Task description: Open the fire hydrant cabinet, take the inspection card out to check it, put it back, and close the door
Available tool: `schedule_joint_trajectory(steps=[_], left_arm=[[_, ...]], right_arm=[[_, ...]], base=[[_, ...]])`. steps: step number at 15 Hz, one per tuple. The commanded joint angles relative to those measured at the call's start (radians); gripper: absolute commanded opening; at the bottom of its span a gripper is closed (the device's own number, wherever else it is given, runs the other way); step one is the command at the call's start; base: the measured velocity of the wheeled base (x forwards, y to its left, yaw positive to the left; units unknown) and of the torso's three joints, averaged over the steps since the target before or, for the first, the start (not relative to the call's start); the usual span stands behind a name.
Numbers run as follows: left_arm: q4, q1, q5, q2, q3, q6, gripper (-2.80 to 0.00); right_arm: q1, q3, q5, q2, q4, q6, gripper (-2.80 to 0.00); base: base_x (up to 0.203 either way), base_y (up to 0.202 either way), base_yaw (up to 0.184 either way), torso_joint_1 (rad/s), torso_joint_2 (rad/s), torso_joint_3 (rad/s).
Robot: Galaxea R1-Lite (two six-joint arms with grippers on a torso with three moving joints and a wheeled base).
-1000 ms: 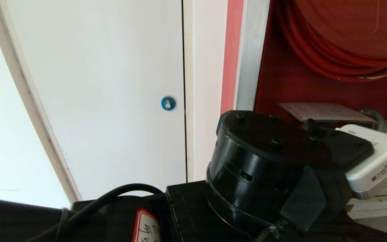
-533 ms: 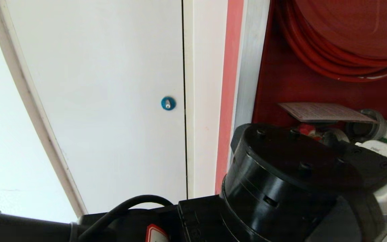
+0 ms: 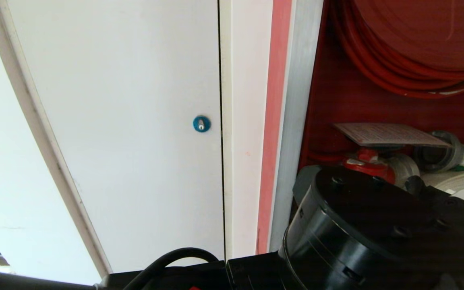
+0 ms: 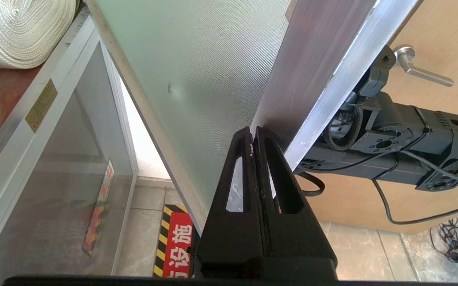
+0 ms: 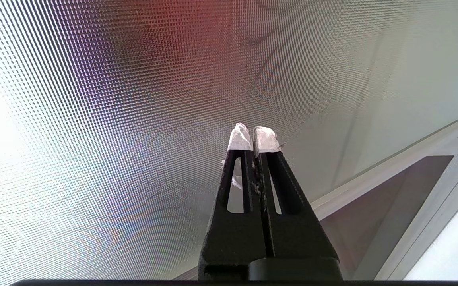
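The fire hydrant cabinet [image 3: 296,100] stands open, showing its red interior and red hose reel [image 3: 413,48]. The inspection card [image 3: 391,134] lies flat on top of the red valve [image 3: 363,163]. My left arm's black wrist [image 3: 377,229] fills the lower right, below the card. My left gripper [image 4: 253,133] is shut on nothing, its tips at the door [image 4: 205,79] where the glass meets the aluminium frame [image 4: 312,67]. My right gripper [image 5: 253,137], with white-taped tips, is shut and empty, close to the door's glass [image 5: 133,119].
A plain white door with a blue round lock [image 3: 201,123] is left of the cabinet. A rolled white hose [image 4: 18,31] lies inside. Below is a lower glass door [image 4: 54,190]. My right arm [image 4: 396,135] hangs before a wooden door with a lever handle [image 4: 420,71].
My left wrist has sunk down and to the right in the head view, uncovering the red valve and the hose under the card. The card has not moved.
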Motion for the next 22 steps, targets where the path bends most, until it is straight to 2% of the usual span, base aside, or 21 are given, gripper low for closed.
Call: schedule_joint_trajectory(steps=[1, 2, 5, 9, 13, 16, 22], left_arm=[[0.0, 0.003, -0.001, -0.006, 0.007, -0.001, -2.8], [0.001, 0.015, 0.006, -0.007, 0.015, -0.001, -2.8], [0.0, 0.116, 0.022, -0.031, 0.046, 0.001, -2.8], [0.001, 0.311, 0.022, -0.079, 0.12, 0.005, -2.8], [-0.003, 0.555, 0.02, -0.162, 0.235, 0.027, -2.8], [-0.004, 0.735, 0.017, -0.3, 0.355, 0.056, -2.8], [0.003, 0.948, 0.02, -0.712, 0.562, 0.09, -2.8]], right_arm=[[0.0, 0.0, 0.0, 0.001, 0.0, 0.0, -2.8], [0.0, 0.0, 0.002, 0.001, 0.0, 0.0, -2.8], [0.0, 0.0, 0.0, 0.001, 0.0, 0.0, -2.8], [0.0, 0.0, 0.0, 0.001, 0.0, 0.0, -2.8], [0.0, 0.0, 0.0, 0.001, 0.0, 0.0, -2.8], [0.0, 0.0, 0.0, 0.001, 0.0, 0.0, -2.8], [0.0, 0.0, 0.0, 0.001, 0.0, 0.0, -2.8]], base=[[0.0, 0.0, 0.0, 0.0, 0.0, 0.0], [0.0, 0.0, 0.0, 0.0, 0.0, 0.0], [0.0, 0.0, 0.0, 0.0, 0.0, 0.0], [0.0, 0.0, 0.0, 0.0, 0.0, 0.0], [0.0, 0.0, 0.0, 0.0, 0.0, 0.0], [0.0, 0.0, 0.0, 0.0, 0.0, 0.0], [0.0, 0.0, 0.0, 0.0, 0.0, 0.0]])
